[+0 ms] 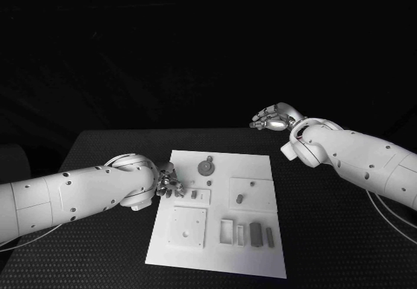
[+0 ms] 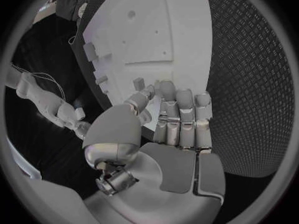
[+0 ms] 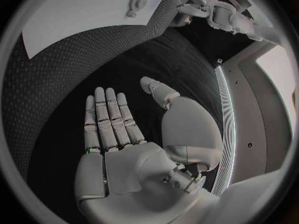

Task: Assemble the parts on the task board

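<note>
Apparently early in the assembly, the task board [image 1: 219,211] lies mid-table with its small parts [image 1: 255,233] loose in their places, the left hand [image 1: 169,183] hovering over its left edge, most likely gripping one, the right hand [image 1: 275,118] spread wide, well apart.

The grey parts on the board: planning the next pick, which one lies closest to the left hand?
The small upright part beside the left hand, at the task board's left edge; the others lie further right.

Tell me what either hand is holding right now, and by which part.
Most likely a small part, between the left thumb and fingers. The right hand is open above the table; the left hand hovers at the task board edge, fingers closed on it.
</note>
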Controlling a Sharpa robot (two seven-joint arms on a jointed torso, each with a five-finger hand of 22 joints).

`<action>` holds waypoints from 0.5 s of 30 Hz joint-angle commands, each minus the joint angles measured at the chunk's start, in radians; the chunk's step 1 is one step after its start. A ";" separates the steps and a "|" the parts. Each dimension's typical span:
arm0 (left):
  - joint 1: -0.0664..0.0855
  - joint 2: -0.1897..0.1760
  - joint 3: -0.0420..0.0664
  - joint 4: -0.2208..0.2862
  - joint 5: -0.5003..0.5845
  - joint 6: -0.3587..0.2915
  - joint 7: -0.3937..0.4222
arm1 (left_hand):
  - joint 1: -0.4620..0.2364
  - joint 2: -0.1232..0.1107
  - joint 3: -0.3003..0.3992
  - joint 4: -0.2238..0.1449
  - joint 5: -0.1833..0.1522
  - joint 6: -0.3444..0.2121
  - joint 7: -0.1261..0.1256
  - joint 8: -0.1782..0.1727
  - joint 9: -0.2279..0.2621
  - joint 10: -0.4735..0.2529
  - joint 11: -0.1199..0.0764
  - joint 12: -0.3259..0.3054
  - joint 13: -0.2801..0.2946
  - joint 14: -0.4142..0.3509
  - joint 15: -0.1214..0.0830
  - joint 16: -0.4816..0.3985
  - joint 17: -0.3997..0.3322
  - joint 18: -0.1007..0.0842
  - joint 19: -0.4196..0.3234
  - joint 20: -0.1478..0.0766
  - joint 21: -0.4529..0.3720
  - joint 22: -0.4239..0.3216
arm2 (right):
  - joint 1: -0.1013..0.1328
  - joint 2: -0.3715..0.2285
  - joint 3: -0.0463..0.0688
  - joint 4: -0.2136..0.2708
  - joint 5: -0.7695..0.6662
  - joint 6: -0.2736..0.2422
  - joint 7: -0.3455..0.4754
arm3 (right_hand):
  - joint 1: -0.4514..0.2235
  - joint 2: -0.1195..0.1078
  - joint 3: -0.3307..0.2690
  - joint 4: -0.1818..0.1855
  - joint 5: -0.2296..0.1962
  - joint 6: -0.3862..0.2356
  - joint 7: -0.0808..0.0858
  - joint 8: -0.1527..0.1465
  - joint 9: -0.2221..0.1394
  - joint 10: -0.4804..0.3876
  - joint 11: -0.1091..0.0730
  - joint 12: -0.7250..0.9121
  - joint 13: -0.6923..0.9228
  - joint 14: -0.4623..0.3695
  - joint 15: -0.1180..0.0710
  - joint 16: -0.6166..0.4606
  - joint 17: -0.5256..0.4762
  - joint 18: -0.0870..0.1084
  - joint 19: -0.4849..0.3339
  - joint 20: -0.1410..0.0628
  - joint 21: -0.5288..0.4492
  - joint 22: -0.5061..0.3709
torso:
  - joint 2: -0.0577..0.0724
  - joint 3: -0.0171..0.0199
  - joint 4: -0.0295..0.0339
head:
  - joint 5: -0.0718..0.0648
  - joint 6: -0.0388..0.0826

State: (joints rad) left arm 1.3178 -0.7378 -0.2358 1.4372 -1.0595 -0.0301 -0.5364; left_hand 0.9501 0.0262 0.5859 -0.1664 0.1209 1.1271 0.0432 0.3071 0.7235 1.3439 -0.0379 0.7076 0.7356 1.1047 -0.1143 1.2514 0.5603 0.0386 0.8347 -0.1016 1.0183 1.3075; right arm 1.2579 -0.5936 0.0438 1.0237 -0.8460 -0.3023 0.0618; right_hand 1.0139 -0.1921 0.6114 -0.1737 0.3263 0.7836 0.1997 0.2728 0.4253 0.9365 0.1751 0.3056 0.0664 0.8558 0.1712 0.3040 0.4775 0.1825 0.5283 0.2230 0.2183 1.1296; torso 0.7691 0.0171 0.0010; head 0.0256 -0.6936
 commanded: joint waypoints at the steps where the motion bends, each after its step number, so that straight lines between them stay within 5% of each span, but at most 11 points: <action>1: -0.004 -0.002 -0.004 -0.009 0.039 0.023 -0.004 | 0.007 0.008 0.007 -0.013 0.005 0.009 0.000 0.007 0.007 0.030 -0.023 -0.004 0.002 0.005 -0.009 0.006 0.001 0.005 0.007 -0.112 0.005 0.019 | -0.001 0.001 0.000 0.001 0.001 0.011 0.007 | 0.005 -0.003 -0.001 0.005 0.005 -0.006 0.018 -0.001 -0.001 0.000 0.004 -0.006 0.001 -0.008 0.002 0.000 -0.001 -0.011 -0.006 0.002 -0.006 0.002 | 0.000 0.0009 -0.0001 | 0.000 0.000; 15: -0.004 0.002 -0.003 -0.023 0.070 0.028 0.006 | 0.009 0.010 0.011 -0.034 0.039 0.014 -0.004 0.015 0.021 0.033 -0.027 -0.004 0.009 0.006 -0.006 0.010 0.004 0.005 0.006 -0.112 0.009 0.019 | -0.001 0.002 0.000 -0.001 0.001 0.013 0.006 | 0.004 -0.003 -0.001 0.006 0.005 -0.007 0.018 0.000 -0.001 0.001 0.004 -0.007 0.001 -0.009 0.002 0.000 -0.002 -0.011 -0.006 0.002 -0.007 0.003 | 0.000 0.0011 0.0000 | 0.000 0.003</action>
State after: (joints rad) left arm 1.3177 -0.7360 -0.2356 1.4178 -0.9985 -0.0232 -0.5225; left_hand 0.9501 0.0262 0.5776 -0.1746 0.1560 1.1346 0.0425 0.3168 0.7235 1.3442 -0.0382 0.7076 0.7436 1.1067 -0.1161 1.2554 0.5626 0.0385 0.8346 -0.1015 1.0221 1.3074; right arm 1.2571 -0.5924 0.0438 1.0229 -0.8459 -0.3017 0.0618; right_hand 1.0139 -0.1921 0.6114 -0.1737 0.3262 0.7836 0.1997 0.2728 0.4253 0.9365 0.1751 0.3018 0.0664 0.8558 0.1711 0.3040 0.4765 0.1836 0.5284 0.2230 0.2147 1.1314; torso 0.7692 0.0176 0.0009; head 0.0253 -0.6912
